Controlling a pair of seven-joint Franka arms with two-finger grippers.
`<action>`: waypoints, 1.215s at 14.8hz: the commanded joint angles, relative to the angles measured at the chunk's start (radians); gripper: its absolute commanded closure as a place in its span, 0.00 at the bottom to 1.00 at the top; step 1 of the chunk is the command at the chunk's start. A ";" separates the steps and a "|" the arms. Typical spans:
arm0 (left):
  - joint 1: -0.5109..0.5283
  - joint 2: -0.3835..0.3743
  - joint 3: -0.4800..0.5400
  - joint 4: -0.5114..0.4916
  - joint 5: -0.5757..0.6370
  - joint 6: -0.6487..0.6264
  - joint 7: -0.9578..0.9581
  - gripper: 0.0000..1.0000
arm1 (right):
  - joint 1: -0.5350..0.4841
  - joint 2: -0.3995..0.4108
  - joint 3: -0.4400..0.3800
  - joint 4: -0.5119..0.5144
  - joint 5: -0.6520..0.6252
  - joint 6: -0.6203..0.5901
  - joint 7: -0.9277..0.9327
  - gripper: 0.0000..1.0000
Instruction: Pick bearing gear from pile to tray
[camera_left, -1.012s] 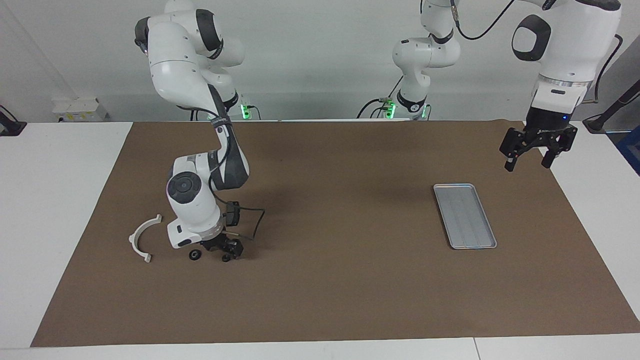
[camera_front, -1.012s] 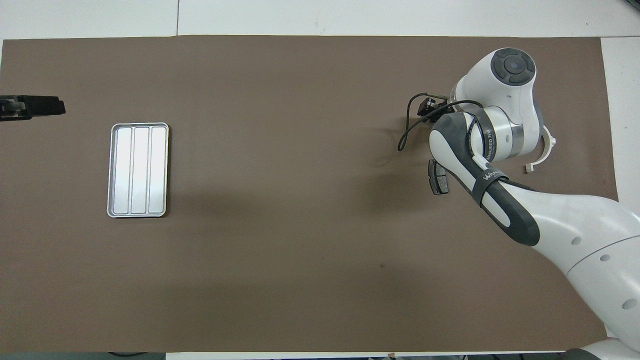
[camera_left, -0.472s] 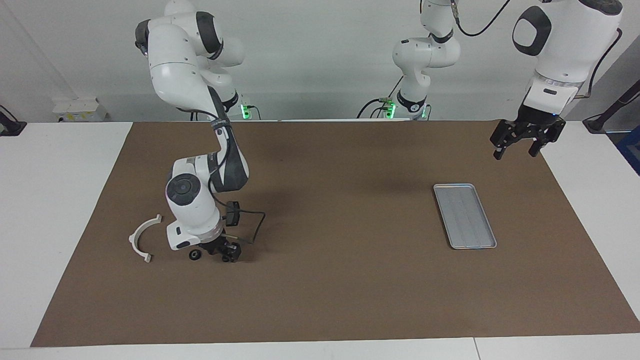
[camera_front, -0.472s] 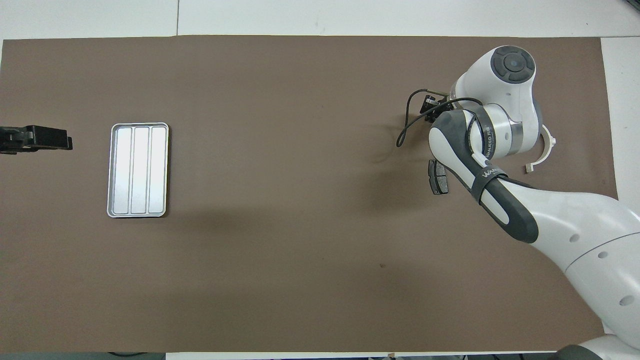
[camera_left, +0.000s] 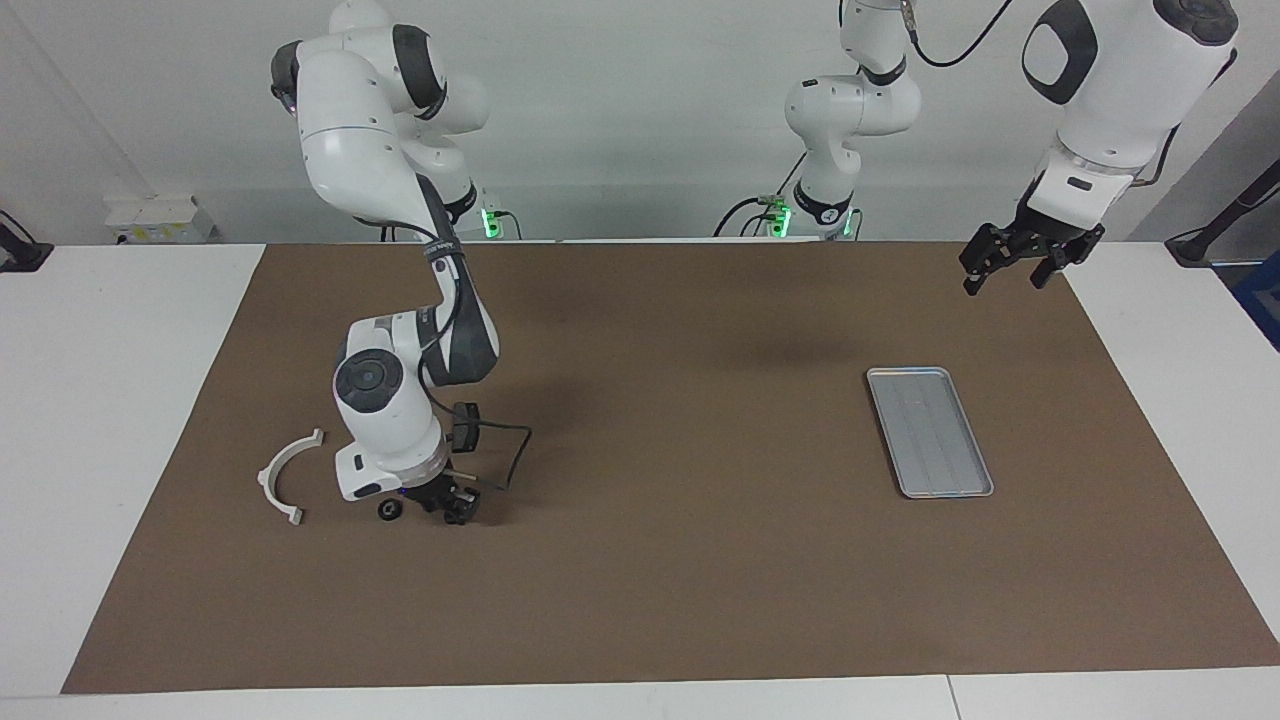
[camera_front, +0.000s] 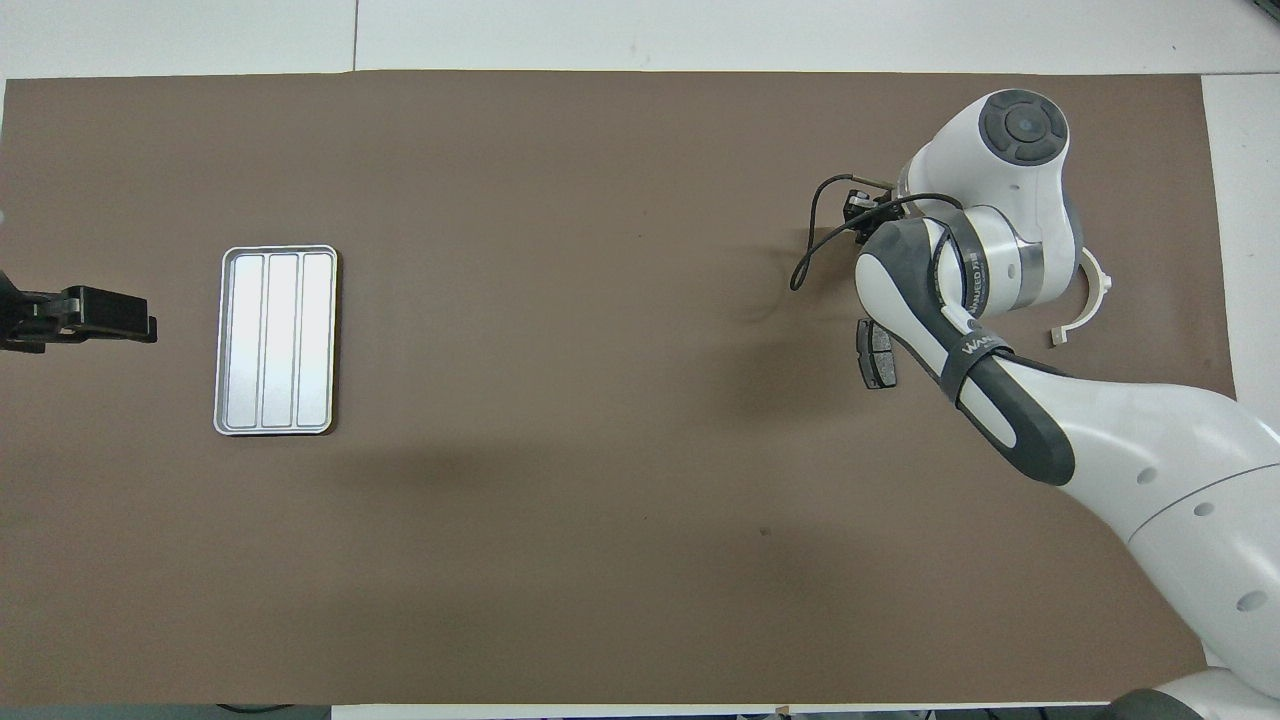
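The pile lies toward the right arm's end of the table: a white curved arc (camera_left: 285, 476) (camera_front: 1088, 296), a dark grey brake pad (camera_front: 877, 356) and a small black round bearing gear (camera_left: 390, 510). My right gripper (camera_left: 447, 505) is down on the mat in the pile, beside that gear. A second small dark piece sits at its tip, and I cannot tell whether it is gripped. In the overhead view the arm's wrist hides this gripper. The silver tray (camera_left: 930, 432) (camera_front: 275, 340) holds nothing. My left gripper (camera_left: 1005, 280) (camera_front: 100, 315) hangs open and holds nothing, high beside the tray.
A brown mat (camera_left: 680, 560) covers most of the white table. A black cable (camera_left: 510, 455) loops from the right arm's wrist just above the mat, beside the pile.
The right gripper has narrowed at the pile while staying low on the mat. The left gripper has swung along the mat's edge to stand alongside the tray.
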 joint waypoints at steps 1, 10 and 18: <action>-0.027 -0.025 0.000 -0.014 -0.010 -0.016 -0.016 0.00 | 0.001 0.021 0.005 0.005 -0.026 0.019 0.032 0.84; -0.025 -0.037 0.002 -0.023 -0.009 -0.065 -0.013 0.00 | -0.008 0.005 0.005 0.011 -0.055 -0.007 -0.012 1.00; -0.027 -0.039 -0.001 -0.012 -0.010 -0.120 -0.016 0.00 | 0.001 -0.179 0.079 0.106 -0.008 -0.399 -0.044 1.00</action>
